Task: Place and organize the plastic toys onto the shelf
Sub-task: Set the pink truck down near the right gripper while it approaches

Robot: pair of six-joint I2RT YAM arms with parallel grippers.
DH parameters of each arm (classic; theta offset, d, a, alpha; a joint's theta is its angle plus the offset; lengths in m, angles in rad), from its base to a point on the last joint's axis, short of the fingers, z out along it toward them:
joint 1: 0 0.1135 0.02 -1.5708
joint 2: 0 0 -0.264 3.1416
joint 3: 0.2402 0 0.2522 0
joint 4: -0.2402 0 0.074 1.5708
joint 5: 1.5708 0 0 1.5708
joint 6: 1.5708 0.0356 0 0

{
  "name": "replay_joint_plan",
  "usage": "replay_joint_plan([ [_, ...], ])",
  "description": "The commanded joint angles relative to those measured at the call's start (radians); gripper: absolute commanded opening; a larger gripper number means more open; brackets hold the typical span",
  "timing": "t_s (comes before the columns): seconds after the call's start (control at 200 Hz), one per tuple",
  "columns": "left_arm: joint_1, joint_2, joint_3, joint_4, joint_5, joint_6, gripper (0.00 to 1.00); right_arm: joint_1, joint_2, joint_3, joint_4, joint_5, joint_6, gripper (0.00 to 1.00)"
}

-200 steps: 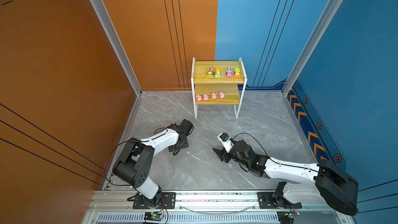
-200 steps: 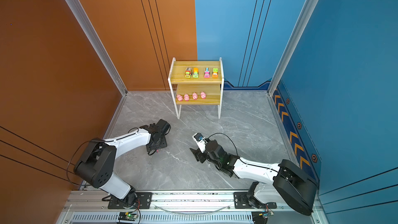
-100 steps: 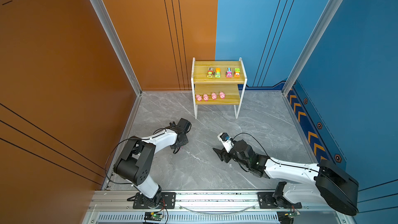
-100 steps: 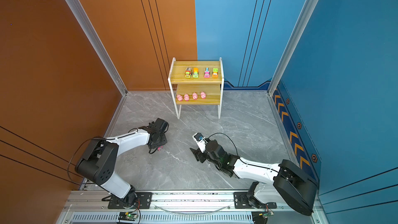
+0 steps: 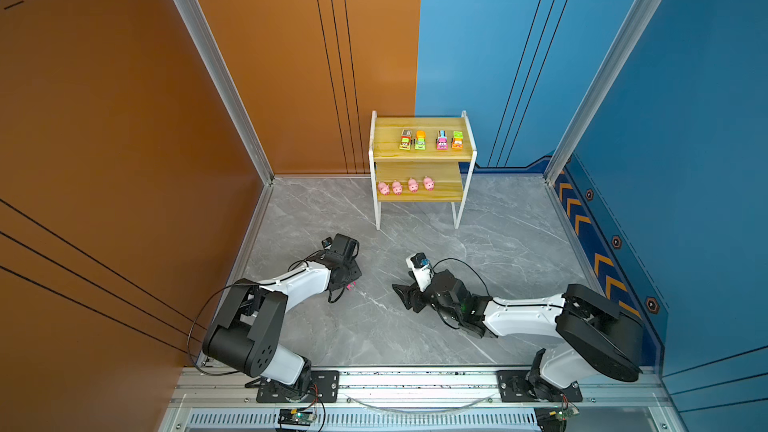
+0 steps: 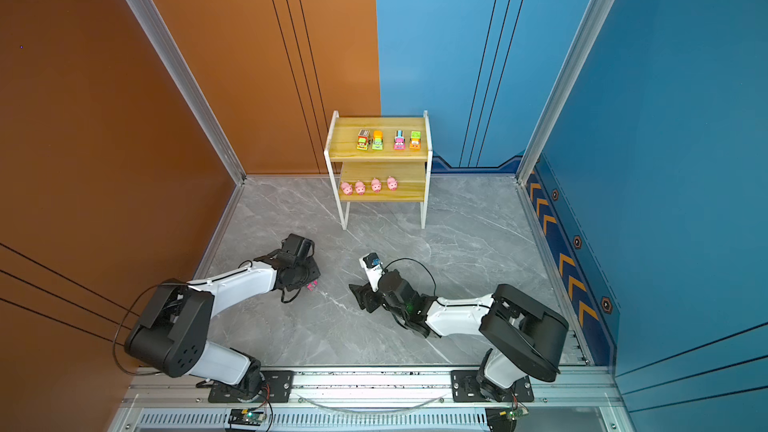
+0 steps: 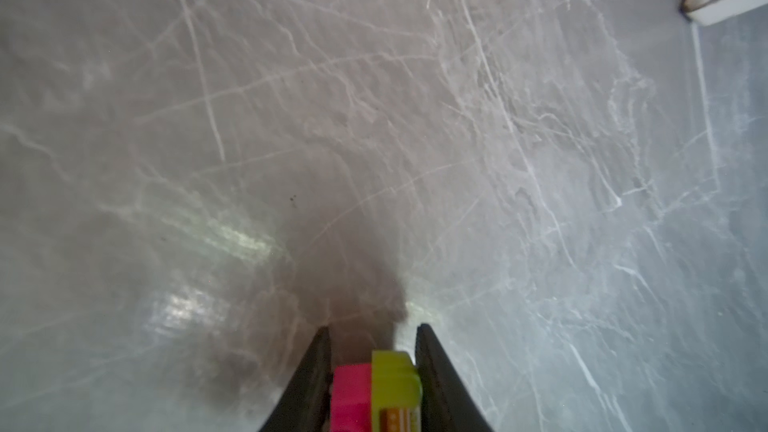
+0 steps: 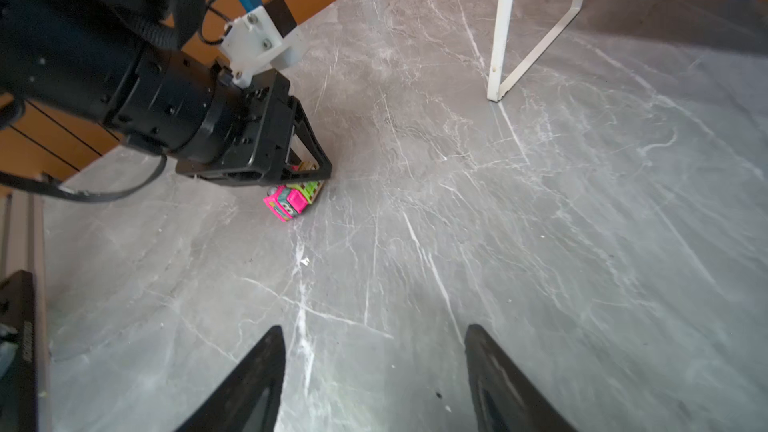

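Pink truck (image 8: 286, 203), on the floor at seven o'clock from the shelf (image 5: 419, 153) in a top view, is pinched in the closed left gripper (image 7: 372, 328) and should lift level toward one o'clock; right gripper (image 8: 374, 328) gapes empty.

White arm links (image 5: 299, 284), black joints (image 5: 245, 338), looping black cables (image 8: 91, 199).

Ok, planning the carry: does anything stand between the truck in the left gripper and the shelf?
Nothing visible does. Only bare floor lies between the truck, held by the left gripper, and the shelf; the right gripper sits off to the side.
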Motion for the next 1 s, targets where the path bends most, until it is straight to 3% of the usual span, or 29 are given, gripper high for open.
replay_joint_plan([
  [0.0, 0.005, -0.045, -0.021, 0.077, 0.076, -0.065, 0.27, 0.002, 0.066, 0.025, 0.175, 0.021, 0.177, 0.69],
  [0.32, 0.006, -0.104, -0.045, 0.21, 0.145, -0.223, 0.27, -0.008, 0.243, 0.093, 0.323, 0.012, 0.37, 0.68],
  [0.646, -0.041, -0.103, -0.07, 0.341, 0.141, -0.355, 0.27, -0.009, 0.325, 0.164, 0.336, 0.012, 0.403, 0.68],
  [0.996, -0.082, -0.107, -0.065, 0.361, 0.121, -0.393, 0.27, -0.015, 0.387, 0.227, 0.312, 0.009, 0.404, 0.67],
])
